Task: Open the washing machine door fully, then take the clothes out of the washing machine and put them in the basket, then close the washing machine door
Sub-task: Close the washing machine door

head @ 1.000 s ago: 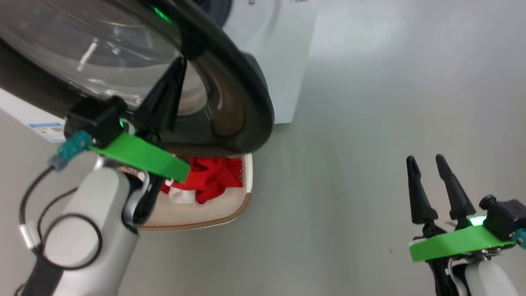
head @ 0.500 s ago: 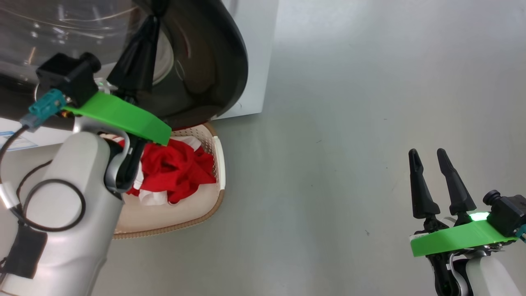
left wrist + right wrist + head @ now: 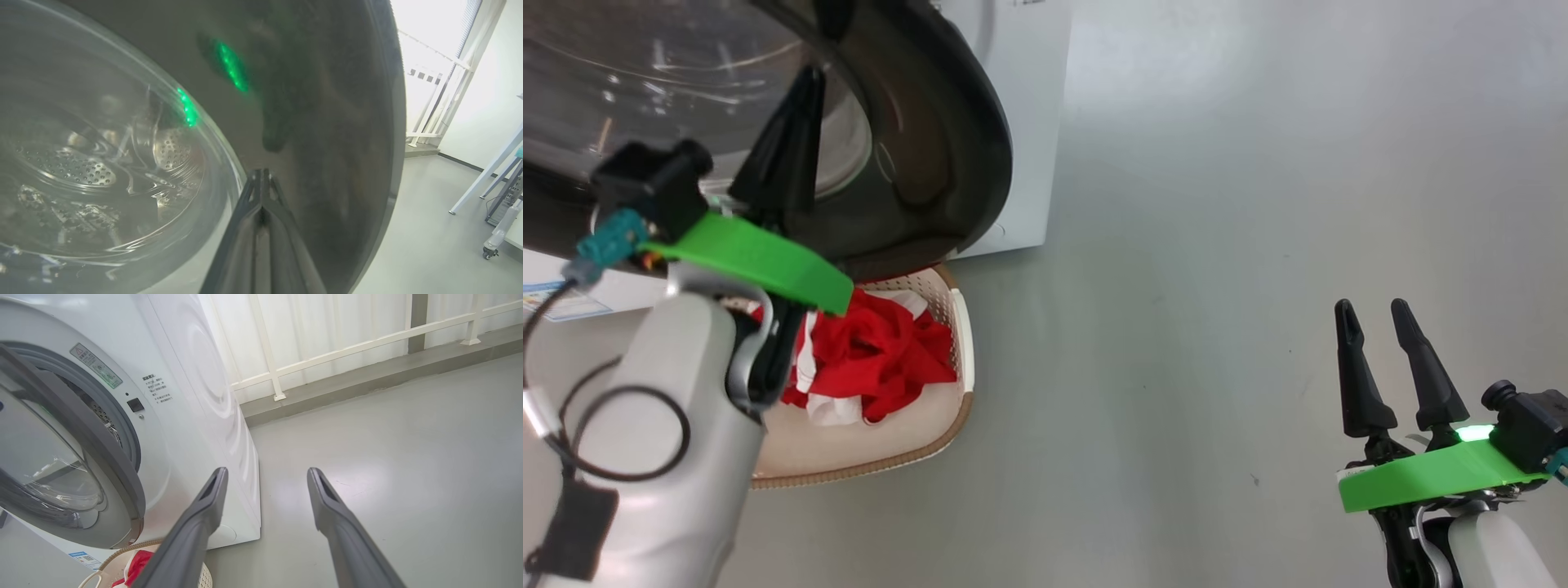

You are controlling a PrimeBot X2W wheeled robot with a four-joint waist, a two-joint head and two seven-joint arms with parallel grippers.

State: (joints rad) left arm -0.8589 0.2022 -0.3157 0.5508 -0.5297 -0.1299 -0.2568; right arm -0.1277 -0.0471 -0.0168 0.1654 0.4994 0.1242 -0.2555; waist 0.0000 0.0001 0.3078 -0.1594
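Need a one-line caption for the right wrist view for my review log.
Open right end effector hovers above grey floor beside the washing machine, door ajar, red clothes in basket below.

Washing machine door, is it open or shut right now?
Open. In the right wrist view the washing machine door stands angled off the washing machine, drum opening exposed behind it.

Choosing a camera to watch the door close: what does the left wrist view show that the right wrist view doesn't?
Left wrist view: the left gripper, fingers shut, close to the washing machine door, with the drum and its holes visible through the glass. Right wrist view: the open right gripper over the floor, the washing machine with its door ajar, the basket holding the clothes. Both: the door and floor.
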